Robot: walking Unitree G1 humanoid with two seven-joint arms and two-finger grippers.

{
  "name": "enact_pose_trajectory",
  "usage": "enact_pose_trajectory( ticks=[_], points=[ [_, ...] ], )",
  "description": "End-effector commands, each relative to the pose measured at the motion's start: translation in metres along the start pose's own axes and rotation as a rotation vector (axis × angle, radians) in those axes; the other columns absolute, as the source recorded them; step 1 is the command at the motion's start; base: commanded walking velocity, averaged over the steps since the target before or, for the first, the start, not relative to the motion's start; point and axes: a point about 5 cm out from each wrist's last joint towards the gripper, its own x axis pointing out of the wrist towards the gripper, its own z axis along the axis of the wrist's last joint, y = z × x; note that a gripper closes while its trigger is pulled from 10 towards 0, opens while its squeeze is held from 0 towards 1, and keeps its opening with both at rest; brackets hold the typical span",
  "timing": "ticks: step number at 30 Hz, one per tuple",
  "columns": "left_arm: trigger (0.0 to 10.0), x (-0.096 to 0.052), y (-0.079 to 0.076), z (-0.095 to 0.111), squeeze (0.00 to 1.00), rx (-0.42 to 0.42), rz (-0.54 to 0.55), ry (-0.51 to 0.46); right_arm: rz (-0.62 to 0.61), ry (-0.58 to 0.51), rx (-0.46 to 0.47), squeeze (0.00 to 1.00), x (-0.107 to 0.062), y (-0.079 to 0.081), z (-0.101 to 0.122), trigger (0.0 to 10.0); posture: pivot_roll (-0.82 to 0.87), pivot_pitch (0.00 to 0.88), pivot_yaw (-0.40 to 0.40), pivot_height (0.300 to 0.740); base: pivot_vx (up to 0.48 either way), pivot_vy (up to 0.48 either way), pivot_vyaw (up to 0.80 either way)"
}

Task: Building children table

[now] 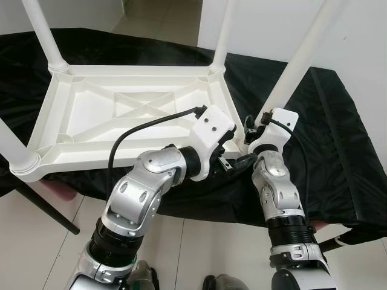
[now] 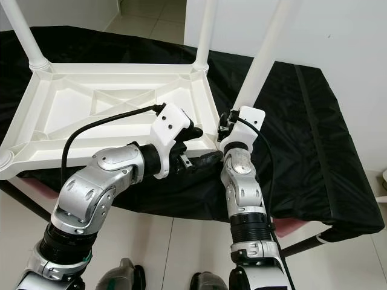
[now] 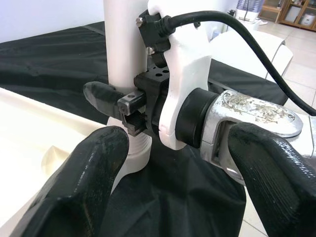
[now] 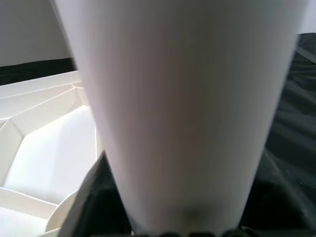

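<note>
A white plastic children's table (image 1: 78, 121) lies upside down on a black cloth. Its near-right leg (image 1: 296, 66) stands up from the corner socket. My right gripper (image 1: 250, 128) is shut on this leg just above the socket; the right wrist view looks up the leg (image 4: 182, 108) at close range. My left gripper (image 1: 236, 150) hovers just in front of that corner, open, with its fingers (image 3: 89, 187) spread either side of the right wrist and the leg base (image 3: 123, 74). It holds nothing.
Three more white legs rise at the far-left (image 1: 45, 36), far-right (image 1: 224, 36) and near-left (image 1: 12, 145) corners. The black cloth (image 1: 338, 151) covers a low stand with a dark strut (image 1: 48, 211). White tiled floor lies below me, a white wall behind.
</note>
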Motion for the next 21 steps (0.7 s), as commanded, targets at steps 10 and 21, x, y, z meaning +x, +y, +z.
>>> enact_pose_trajectory(
  ticks=[10,21],
  points=[
    [10.0,0.002,0.000,0.007,0.00,0.024,0.053,-0.027,0.088,0.040,0.029,0.01,0.000,-0.017,-0.010,10.0,0.05,0.045,-0.043,0.740,0.000,0.000,0.00],
    [10.0,0.003,0.001,0.005,0.00,0.027,0.058,-0.023,0.372,-0.007,-0.014,0.00,0.006,-0.024,0.006,10.0,0.05,0.026,-0.047,0.740,0.000,0.000,0.00]
  ],
)
